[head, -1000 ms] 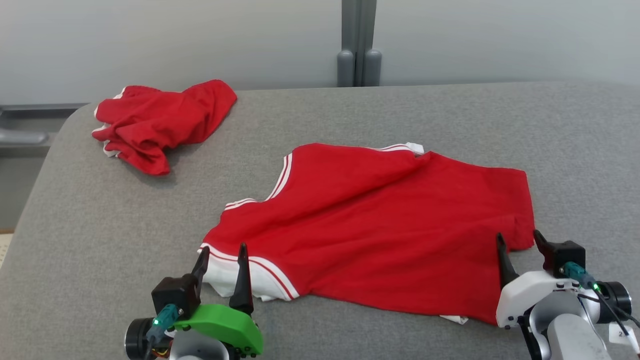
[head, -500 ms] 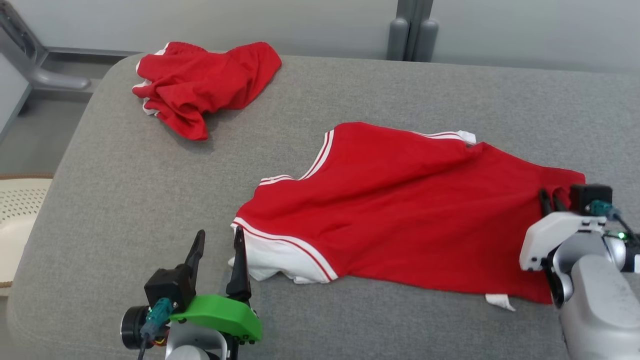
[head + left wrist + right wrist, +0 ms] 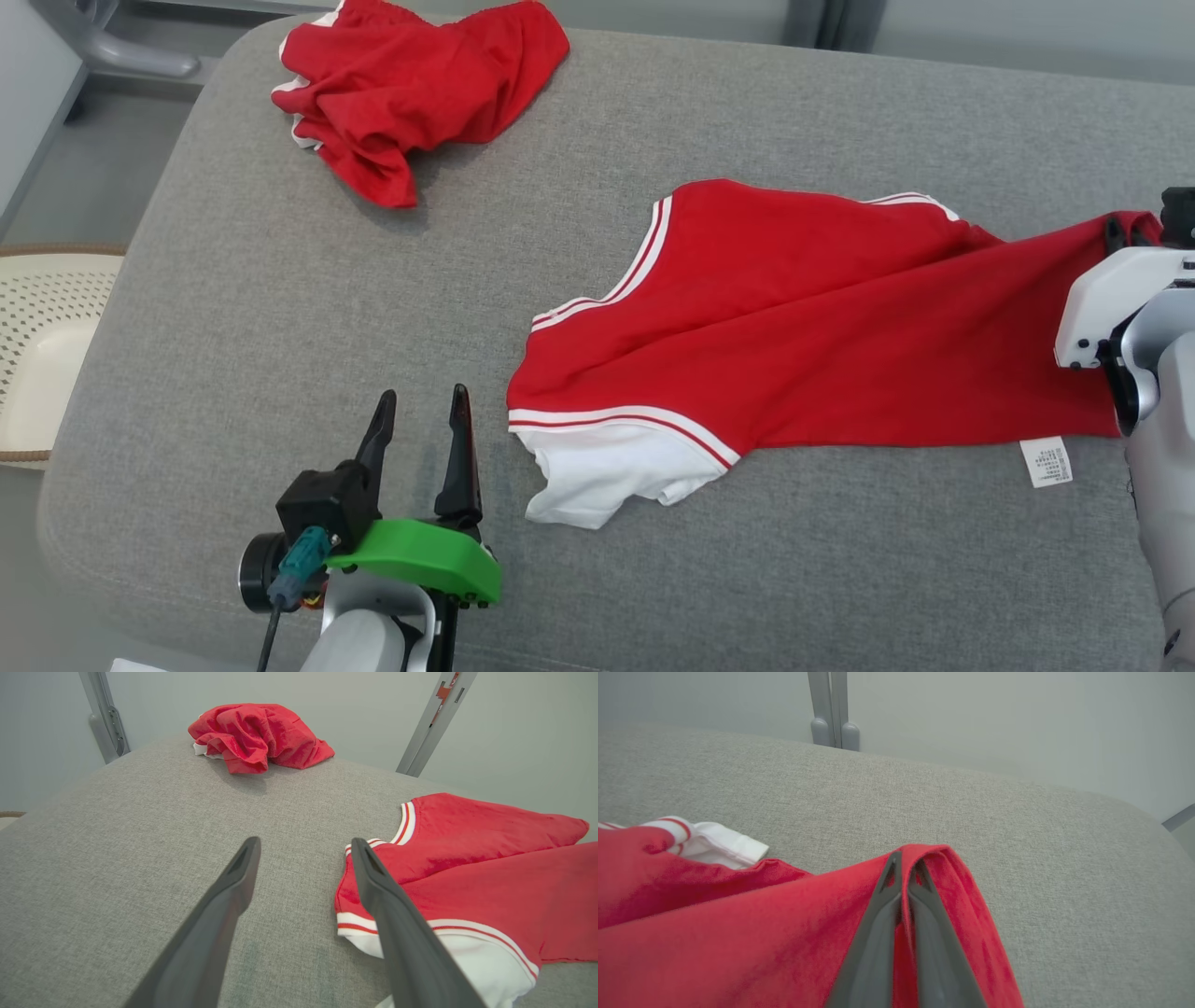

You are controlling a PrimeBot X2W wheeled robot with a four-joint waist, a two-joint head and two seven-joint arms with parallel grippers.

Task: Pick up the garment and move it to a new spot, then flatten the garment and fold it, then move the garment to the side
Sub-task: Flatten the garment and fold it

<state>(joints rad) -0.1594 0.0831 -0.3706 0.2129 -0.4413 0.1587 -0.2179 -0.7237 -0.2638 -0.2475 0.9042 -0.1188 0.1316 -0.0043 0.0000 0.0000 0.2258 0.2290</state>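
Roughly centre-right on a grey padded surface [image 3: 280, 308], a red sleeveless jersey [image 3: 803, 317] w/ white-and-red trim is lying mostly spread, its white-edged armhole end pointing toward the robot's left. Right gripper [image 3: 903, 872] is clamping a fold at the jersey's far hem corner, fingers pressed together w/ cloth between them. That corner is looking raised while the rest is resting on the pad. Left gripper [image 3: 424, 394] is hovering w/ fingers spread, holding nothing, just beside the white trim, not touching. A white care label [image 3: 1046, 462] is poking out at the near hem.

Judgement: the jersey is being spread flat where it lies. To do it well, the held corner prob. needs to be drawn outward until the folds are out, then laid down flat.

A second red garment [image 3: 420, 84], crumpled, is sitting well apart at the far left corner. A pale basket [image 3: 37, 364] is standing beside the surface.
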